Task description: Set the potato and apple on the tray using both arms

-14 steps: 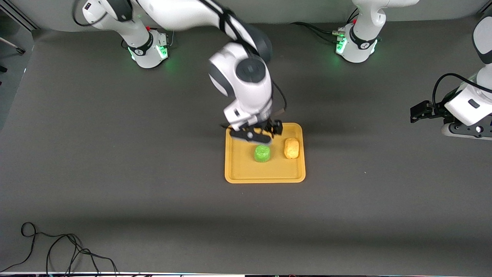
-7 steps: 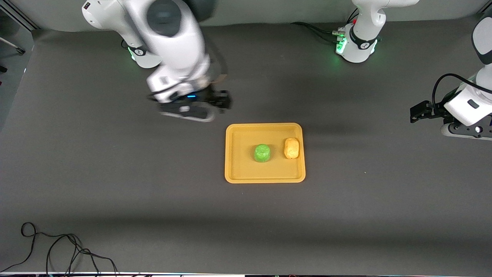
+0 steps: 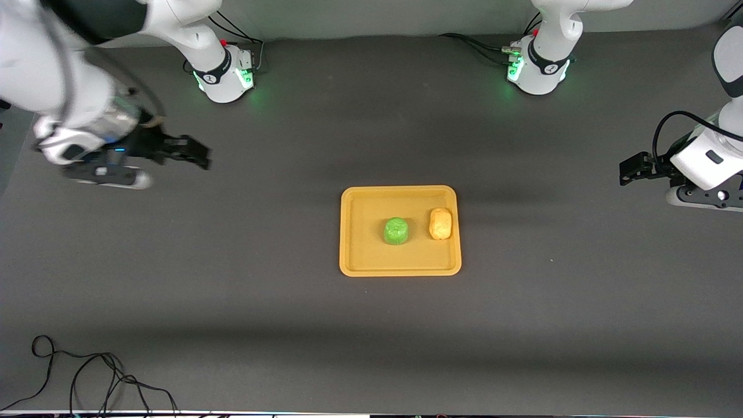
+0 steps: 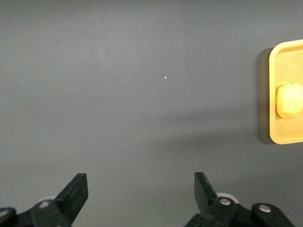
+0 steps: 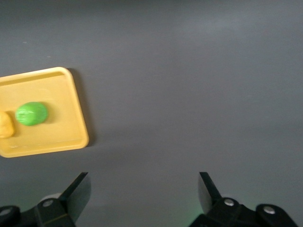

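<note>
With the green apple [image 3: 396, 231] and the potato [image 3: 440, 224] side by side on the orange tray [image 3: 400, 267], potato at the apple's 3 o'clock toward the left arm's end, placing looks done: right gripper [image 3: 194, 154] and left gripper [image 3: 630, 171] hang spread and empty over bare table, needing only to park.

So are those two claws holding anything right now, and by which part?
Nothing is held. The left gripper and right gripper are both open and empty; the apple and potato lie on the tray.
</note>
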Motion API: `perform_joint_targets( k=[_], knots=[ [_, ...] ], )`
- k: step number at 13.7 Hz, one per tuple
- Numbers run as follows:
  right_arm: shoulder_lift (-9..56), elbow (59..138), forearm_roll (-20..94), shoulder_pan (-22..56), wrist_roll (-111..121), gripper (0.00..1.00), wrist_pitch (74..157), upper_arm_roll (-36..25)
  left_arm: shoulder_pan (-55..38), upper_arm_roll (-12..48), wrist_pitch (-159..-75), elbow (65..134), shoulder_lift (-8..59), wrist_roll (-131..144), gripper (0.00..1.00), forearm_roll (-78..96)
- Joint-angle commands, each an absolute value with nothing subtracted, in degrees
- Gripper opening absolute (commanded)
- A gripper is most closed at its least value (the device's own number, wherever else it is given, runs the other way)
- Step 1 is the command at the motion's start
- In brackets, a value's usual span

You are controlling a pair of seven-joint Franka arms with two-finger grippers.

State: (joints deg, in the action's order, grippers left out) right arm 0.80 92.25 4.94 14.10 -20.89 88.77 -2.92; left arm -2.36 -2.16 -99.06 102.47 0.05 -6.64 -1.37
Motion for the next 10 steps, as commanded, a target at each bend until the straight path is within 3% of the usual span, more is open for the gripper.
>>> perform_joint_targets(
  k=[1, 4, 10],
  knots=[
    [-0.7, 94.22, 3.78, 5.57, -11.9, 1.0, 88.86, -0.44, -2.55, -2.11, -98.96, 103.18, -0.79, -6.59, 1.0, -2.55],
    [-0.35, 93.69, 2.91, -0.78, -4.06, 1.0, 88.94, -0.35, -2.55, -2.11, -99.84, 103.27, -0.79, -6.68, 1.0, -2.64],
    [0.09, 91.32, 0.44, -0.44, -3.08, 1.0, 88.77, -0.53, -2.55, -2.02, -100.46, 103.27, -0.88, -6.42, 1.0, -2.64]
  ],
)
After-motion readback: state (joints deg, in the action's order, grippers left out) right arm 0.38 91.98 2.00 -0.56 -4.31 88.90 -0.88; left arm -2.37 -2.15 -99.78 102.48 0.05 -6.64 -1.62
